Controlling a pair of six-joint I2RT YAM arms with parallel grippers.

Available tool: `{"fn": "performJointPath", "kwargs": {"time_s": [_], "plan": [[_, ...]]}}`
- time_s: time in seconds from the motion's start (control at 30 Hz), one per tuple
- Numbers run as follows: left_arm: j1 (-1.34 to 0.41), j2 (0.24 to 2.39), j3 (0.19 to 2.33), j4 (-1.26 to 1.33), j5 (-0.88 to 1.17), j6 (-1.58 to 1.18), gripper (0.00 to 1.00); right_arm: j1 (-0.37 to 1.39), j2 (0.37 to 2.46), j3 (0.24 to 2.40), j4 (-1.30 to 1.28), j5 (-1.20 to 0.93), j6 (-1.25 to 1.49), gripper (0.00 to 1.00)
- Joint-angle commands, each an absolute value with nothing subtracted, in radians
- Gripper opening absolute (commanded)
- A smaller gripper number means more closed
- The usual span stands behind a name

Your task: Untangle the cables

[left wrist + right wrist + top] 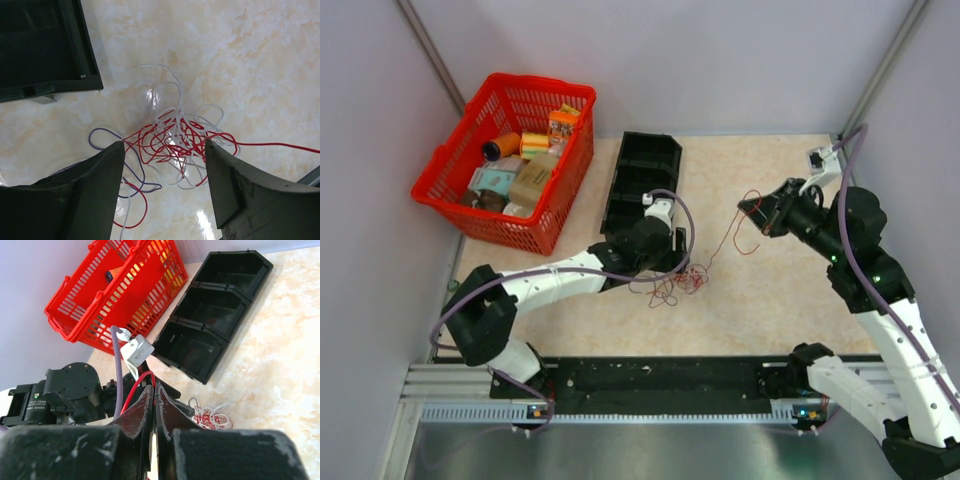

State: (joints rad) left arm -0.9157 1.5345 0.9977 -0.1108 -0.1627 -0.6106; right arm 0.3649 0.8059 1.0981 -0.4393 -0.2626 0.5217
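A tangle of red, white and dark blue cables (676, 284) lies on the table in the middle. In the left wrist view the tangle (175, 142) sits just beyond my open left gripper (165, 152), whose jaws straddle its near loops without touching. My left gripper (665, 255) hovers over the tangle's left side. My right gripper (752, 208) is raised at the right and shut on a red cable (135, 387) that runs down to the tangle (212, 416). The red strand (725, 235) stretches between them.
A black three-compartment tray (642, 185) lies behind the tangle, also in the left wrist view (45, 45) and the right wrist view (215, 315). A red basket (510, 160) with several packages stands at the back left.
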Motion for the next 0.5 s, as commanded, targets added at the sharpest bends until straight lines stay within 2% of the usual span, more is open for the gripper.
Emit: {"fn": "performJointPath", "kwargs": {"time_s": [0.0,0.1,0.17,0.2,0.3,0.47], "plan": [[-0.914,1.587,1.063,-0.077,-0.170,-0.620,0.67,0.373,0.796,1.157,-0.414,-0.285,0.535,0.00],[-0.916,1.606,1.068,-0.068,-0.082,-0.617,0.67,0.373,0.802,1.177,-0.416,-0.287,0.531,0.00],[-0.916,1.586,1.013,0.042,0.033,-0.601,0.71,0.374,0.805,1.184,-0.417,-0.288,0.529,0.00],[-0.916,1.571,0.987,0.087,0.058,-0.604,0.75,0.374,0.805,1.184,-0.414,-0.288,0.528,0.00],[-0.916,1.557,0.950,0.118,0.081,-0.615,0.75,0.373,0.804,1.184,-0.416,-0.290,0.529,0.00],[-0.914,1.644,1.051,-0.035,0.009,-0.655,0.67,0.374,0.801,1.200,-0.410,-0.314,0.546,0.00]]}}
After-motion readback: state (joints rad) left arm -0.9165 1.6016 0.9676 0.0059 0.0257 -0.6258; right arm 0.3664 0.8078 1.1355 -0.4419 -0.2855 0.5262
